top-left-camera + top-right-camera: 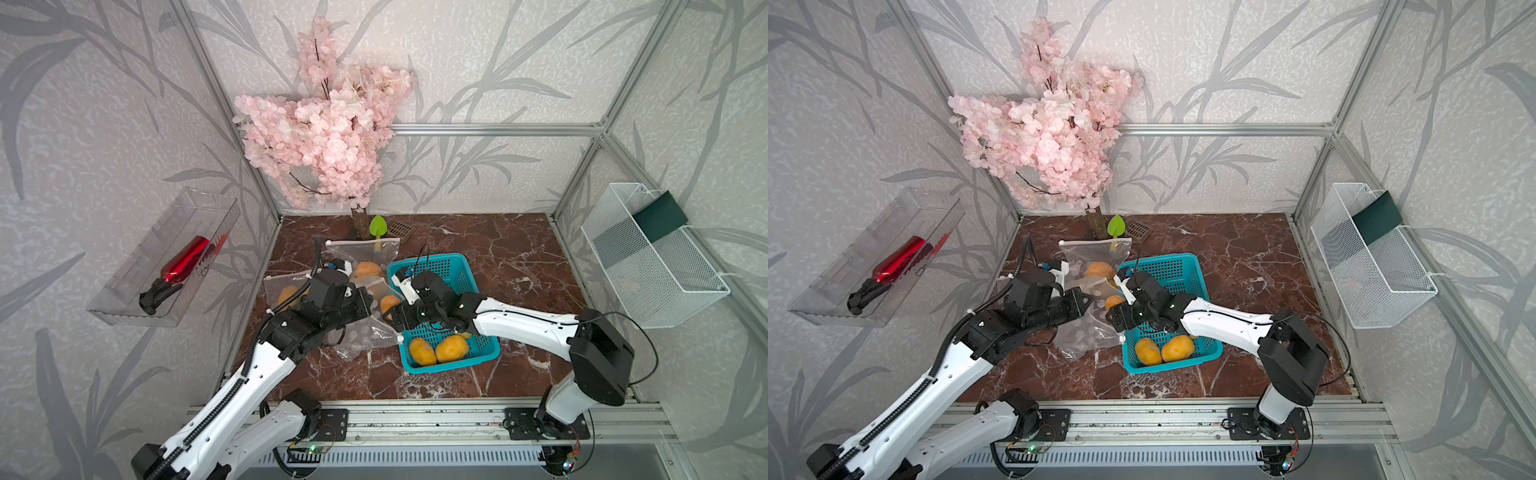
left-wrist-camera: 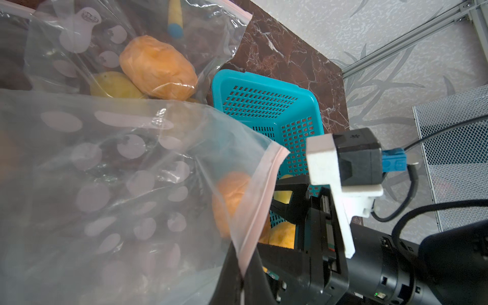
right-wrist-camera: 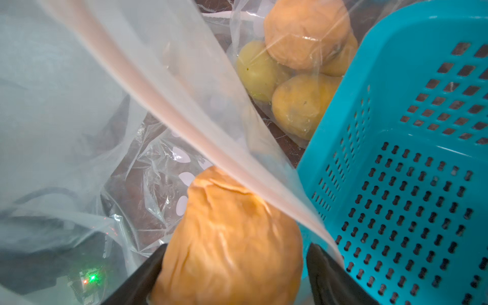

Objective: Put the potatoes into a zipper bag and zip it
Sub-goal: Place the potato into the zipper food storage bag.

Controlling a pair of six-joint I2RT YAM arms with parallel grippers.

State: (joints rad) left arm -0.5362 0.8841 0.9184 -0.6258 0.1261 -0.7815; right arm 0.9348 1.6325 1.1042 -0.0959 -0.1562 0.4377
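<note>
- While at least two potatoes (image 1: 422,351) lie loose at the near end of the teal basket (image 1: 457,364), the job looks partway done. Those are yet to be bagged, and the right arm hides part of the basket floor, so more may sit beneath it.
- Just beyond, the right tool (image 3: 237,250) has its jaws set wide to either side of an orange potato (image 3: 229,219) at the mouth of the open zipper bag (image 2: 118,171). One finger looks barely clear of the skin, so I cannot tell whether the potato is gripped or let go.
- Opposite it, the left tool (image 2: 241,274) is pressed together on that bag's pink zip strip (image 2: 264,184), holding the mouth up just beside the basket wall.
- In the right wrist view the strip and film drape across the potato's upper side and could snag it on the way in. The zip on this bag is not yet run.
- Farther along the tabletop (image 1: 519,266) lie two more bags, one partly under the left arm (image 1: 276,284) and one behind (image 1: 357,253). The farther one holds orange and greenish potatoes. Their strips look straight, but I cannot confirm they are sealed.
- At the back stand a green trowel (image 1: 377,226), a brown grate (image 1: 400,230) and a pink blossom tree (image 1: 324,133).
- A clear tray (image 1: 187,216) with a red bottle (image 1: 187,259) and a white mesh basket (image 1: 665,282) hang on the side walls, well apart from the work.
</note>
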